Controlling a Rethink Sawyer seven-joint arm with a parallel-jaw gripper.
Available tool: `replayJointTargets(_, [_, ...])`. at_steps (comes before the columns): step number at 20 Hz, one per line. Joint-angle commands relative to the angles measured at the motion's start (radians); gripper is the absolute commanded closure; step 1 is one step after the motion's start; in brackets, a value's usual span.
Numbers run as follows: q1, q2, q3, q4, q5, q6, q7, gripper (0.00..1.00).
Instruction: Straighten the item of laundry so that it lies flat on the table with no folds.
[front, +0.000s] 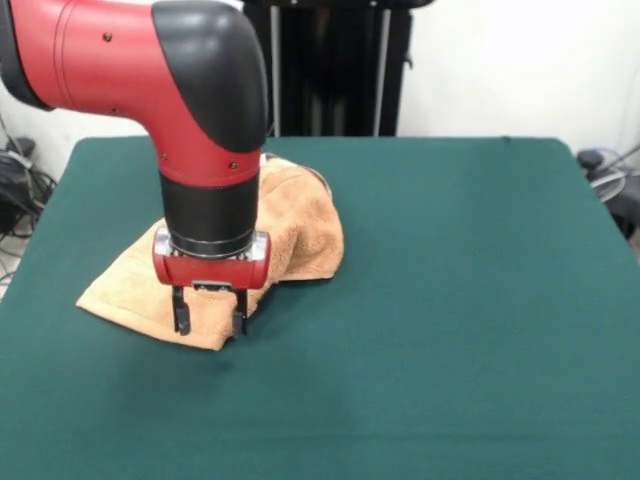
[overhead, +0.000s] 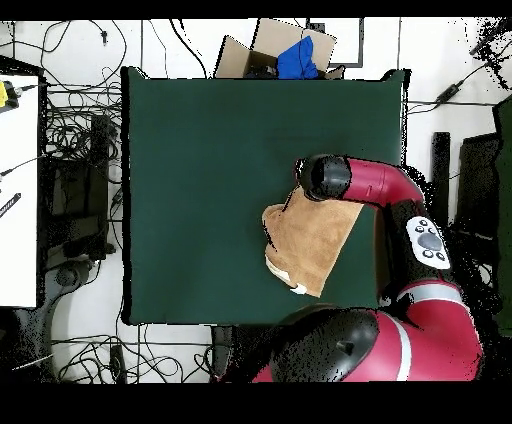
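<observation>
Table (front: 450, 300): dark green top, bare across the near side.
Claw (front: 210, 315): pointed straight down at the towel's near corner, two fingers parted with tips at the cloth; nothing seen held between them.
Towel (front: 295, 225): orange-tan terry, on the table under and behind the claw; doubled over, with a raised rounded fold along one side and a far edge bunched up.
Progress: judged early. Towel is still folded; spreading it flat remains to be done.
</observation>
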Motion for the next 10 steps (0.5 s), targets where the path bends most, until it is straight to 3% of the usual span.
replayJointTargets(1, [0.046, 0.004, 0.032, 0.048, -0.048, -0.106, 0.068, 0.0])
replayJointTargets(10, [0.057, -0.001, 0.019, 0.07, -0.028, -0.113, 0.078, 0.0])
